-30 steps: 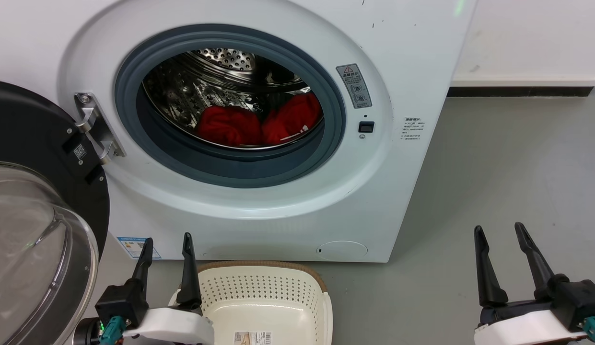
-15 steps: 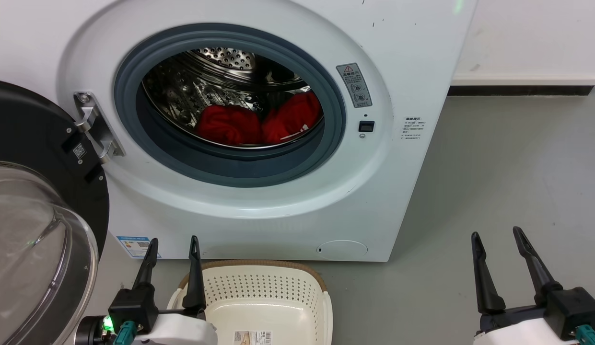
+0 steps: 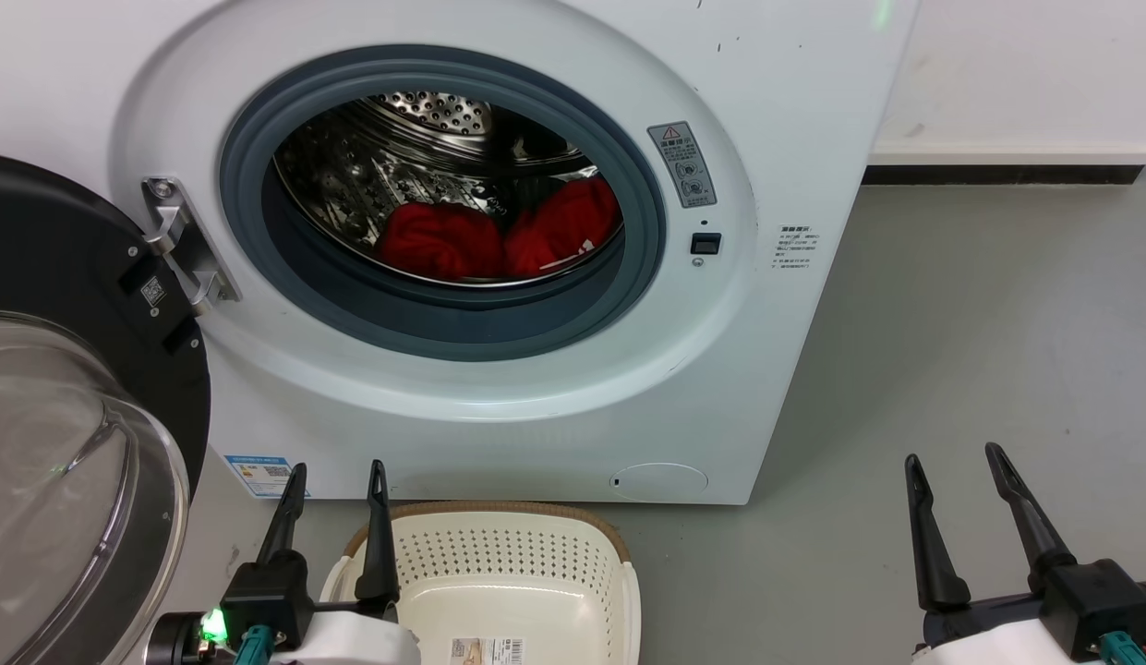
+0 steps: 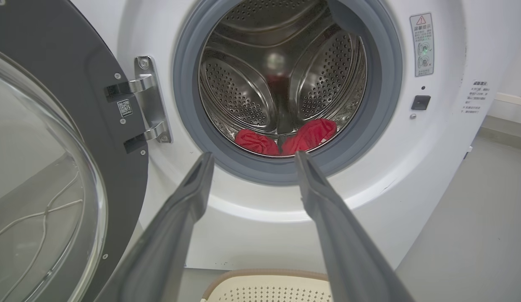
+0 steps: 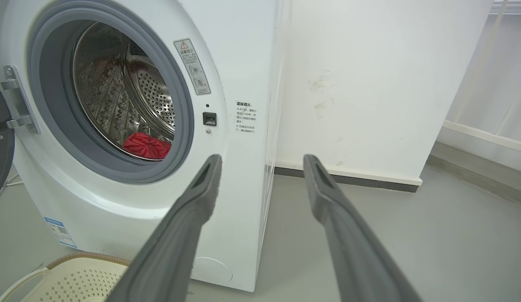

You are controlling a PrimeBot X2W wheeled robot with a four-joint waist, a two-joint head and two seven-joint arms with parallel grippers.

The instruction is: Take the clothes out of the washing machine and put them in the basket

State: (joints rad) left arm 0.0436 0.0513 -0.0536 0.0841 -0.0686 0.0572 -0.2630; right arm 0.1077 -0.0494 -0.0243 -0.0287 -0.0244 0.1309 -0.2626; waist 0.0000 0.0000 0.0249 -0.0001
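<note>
Two red clothes lie side by side at the bottom of the steel drum of the white washing machine (image 3: 794, 92): one at left (image 3: 440, 242) (image 4: 256, 142) and one at right (image 3: 565, 225) (image 4: 310, 133) with a small white part. One red garment (image 5: 146, 146) shows in the right wrist view. The cream basket (image 3: 508, 573) (image 4: 268, 287) (image 5: 71, 277) stands on the floor below the machine's front, with nothing but a paper label inside. My left gripper (image 3: 337, 480) (image 4: 254, 161) hangs open over the basket's left rim. My right gripper (image 3: 951, 466) (image 5: 260, 161) is open above the floor at the right.
The black-rimmed glass door (image 3: 65, 443) (image 4: 46, 167) stands swung open at the left, close to my left arm. Grey floor (image 3: 979, 323) stretches right of the machine to a white wall (image 3: 1016, 74) (image 5: 369, 84) with a dark skirting.
Both grippers have drawn back slightly toward the bottom of the head view, the left one also shifting a little right. The clothes and basket have not moved.
</note>
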